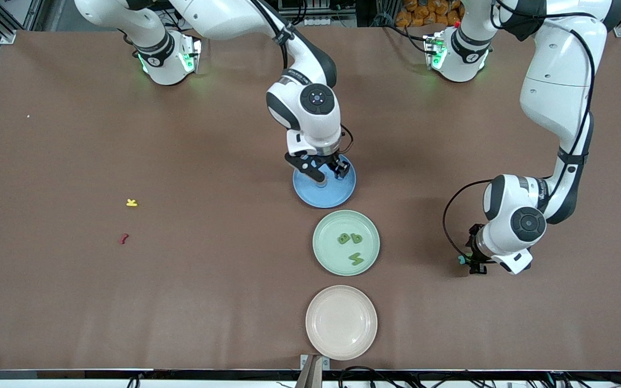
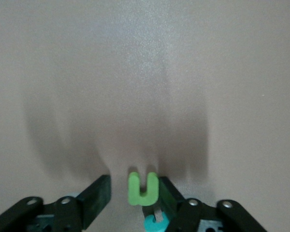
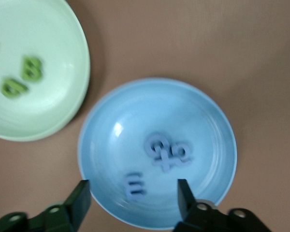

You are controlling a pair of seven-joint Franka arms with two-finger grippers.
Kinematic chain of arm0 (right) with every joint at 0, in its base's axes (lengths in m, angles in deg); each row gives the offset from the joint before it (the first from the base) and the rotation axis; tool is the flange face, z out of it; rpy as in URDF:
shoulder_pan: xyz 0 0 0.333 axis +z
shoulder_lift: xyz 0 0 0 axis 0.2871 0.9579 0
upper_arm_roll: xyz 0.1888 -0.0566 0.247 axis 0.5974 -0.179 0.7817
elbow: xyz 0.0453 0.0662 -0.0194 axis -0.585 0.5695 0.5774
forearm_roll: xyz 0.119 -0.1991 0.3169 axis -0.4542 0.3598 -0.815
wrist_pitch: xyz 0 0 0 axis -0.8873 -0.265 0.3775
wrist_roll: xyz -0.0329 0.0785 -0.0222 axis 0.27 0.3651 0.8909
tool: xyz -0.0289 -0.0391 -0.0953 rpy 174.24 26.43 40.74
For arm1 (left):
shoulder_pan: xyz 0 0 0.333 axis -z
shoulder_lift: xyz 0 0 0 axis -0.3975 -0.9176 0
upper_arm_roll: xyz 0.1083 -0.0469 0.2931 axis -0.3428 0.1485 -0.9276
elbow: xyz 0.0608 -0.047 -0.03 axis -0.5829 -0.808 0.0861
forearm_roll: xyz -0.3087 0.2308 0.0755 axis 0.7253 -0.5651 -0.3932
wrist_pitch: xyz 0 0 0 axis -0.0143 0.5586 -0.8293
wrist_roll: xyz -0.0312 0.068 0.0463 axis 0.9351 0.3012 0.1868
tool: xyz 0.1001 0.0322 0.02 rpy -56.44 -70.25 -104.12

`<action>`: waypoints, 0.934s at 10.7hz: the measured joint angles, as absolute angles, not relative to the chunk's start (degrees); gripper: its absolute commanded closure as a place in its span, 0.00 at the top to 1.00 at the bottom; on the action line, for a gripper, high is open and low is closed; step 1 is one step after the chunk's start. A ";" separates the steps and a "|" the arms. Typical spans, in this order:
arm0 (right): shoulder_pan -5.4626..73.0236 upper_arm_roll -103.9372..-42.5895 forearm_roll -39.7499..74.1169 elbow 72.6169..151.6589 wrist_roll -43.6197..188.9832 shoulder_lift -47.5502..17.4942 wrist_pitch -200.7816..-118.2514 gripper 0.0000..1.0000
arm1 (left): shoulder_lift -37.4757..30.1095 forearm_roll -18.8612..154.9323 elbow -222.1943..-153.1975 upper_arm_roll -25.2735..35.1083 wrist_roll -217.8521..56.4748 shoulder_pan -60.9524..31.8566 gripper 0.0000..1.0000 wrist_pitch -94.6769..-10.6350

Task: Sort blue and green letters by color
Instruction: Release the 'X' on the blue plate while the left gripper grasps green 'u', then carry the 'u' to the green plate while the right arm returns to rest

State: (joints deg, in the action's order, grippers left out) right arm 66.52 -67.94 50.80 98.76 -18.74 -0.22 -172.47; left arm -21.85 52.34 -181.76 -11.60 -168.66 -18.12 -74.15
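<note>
Where table (image 1: 73, 296) spreads, right tool (image 1: 328, 175) open over blue plate (image 1: 337, 198), left tool (image 2: 133, 186) open round green U (image 2: 142, 189)

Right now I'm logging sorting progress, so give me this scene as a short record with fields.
blue plate: holds blue letters, at least three
green plate: holds three green letters
beige plate: nothing in it, nearest the front camera
right gripper: over the blue plate, fingers apart, holding nothing
left gripper: low at the table toward the left arm's end, fingers either side of a green U
unsorted: the green U and a teal-blue piece beside it
other pieces: yellow letter, red squiggle on the table
</note>
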 measured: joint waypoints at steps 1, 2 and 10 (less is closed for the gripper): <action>66.12 -69.45 50.85 97.50 -18.41 -1.04 -170.87 1.00 | -21.85 52.34 -181.67 -11.57 -168.68 -18.10 0.00 -74.15; 65.89 -71.43 50.93 96.37 -16.37 -2.55 -168.14 1.00 | -21.83 52.35 -181.62 -11.55 -168.71 -18.09 0.00 -74.13; 52.51 -78.12 51.02 95.27 18.73 -20.45 -148.14 1.00 | -21.78 52.54 -179.40 -11.60 -168.87 -18.78 0.00 -74.27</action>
State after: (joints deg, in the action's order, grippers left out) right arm 52.51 -78.12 51.02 95.27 18.73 -20.45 -148.14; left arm -21.78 52.54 -179.40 -11.60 -168.87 -18.78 -74.27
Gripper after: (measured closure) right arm 0.000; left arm 0.670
